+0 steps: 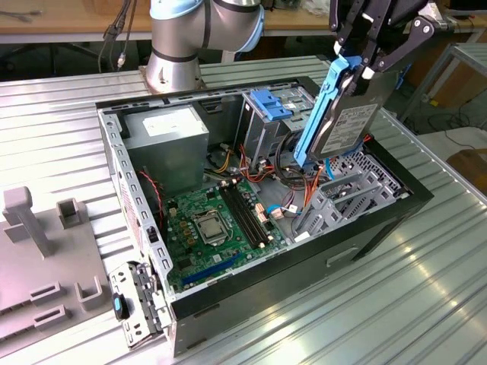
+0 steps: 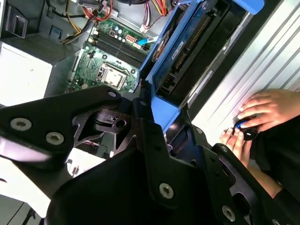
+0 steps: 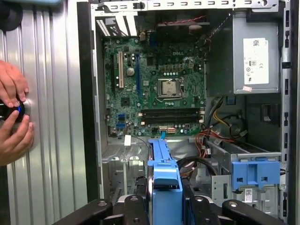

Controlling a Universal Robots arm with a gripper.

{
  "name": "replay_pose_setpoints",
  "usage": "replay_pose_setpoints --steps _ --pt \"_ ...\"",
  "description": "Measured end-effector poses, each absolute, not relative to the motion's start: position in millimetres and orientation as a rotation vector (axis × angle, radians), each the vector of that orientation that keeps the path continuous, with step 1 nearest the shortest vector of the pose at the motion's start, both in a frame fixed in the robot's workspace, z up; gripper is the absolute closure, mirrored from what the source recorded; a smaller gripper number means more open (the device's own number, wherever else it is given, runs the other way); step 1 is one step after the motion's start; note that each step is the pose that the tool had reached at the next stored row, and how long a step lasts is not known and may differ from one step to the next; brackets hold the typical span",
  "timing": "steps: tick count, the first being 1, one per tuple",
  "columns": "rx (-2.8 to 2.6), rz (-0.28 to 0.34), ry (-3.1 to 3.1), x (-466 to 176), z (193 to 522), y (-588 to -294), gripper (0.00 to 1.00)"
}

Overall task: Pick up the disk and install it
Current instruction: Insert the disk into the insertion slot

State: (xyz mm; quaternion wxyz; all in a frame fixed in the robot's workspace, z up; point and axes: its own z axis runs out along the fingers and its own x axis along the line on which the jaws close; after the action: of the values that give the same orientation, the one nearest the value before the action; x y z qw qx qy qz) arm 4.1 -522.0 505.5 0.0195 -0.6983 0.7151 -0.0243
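The tool (image 1: 352, 65) is clamped on the top of the disk (image 1: 341, 128). The disk is a flat grey box with a label, in a bright blue frame. It hangs tilted in the air, over the open case (image 1: 319, 266) on the desk (image 1: 434, 304).

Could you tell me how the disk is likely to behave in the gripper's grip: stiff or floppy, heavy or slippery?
Probably stiff: the disk is a flat metal slab and hangs tilted from the gripper without sagging. Likely heavy for its size, being metal. Gripped at one end by its smooth blue carrier, it might swing or slip.
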Motion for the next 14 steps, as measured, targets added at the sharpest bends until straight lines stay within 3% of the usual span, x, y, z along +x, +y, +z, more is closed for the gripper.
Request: replay_pose_setpoints --steps 3,14 --pt "-2.169 -0.075 2.217 11 501 -536 0.64" --pt "-2.176 -0.061 2.224 39 491 -544 0.64"
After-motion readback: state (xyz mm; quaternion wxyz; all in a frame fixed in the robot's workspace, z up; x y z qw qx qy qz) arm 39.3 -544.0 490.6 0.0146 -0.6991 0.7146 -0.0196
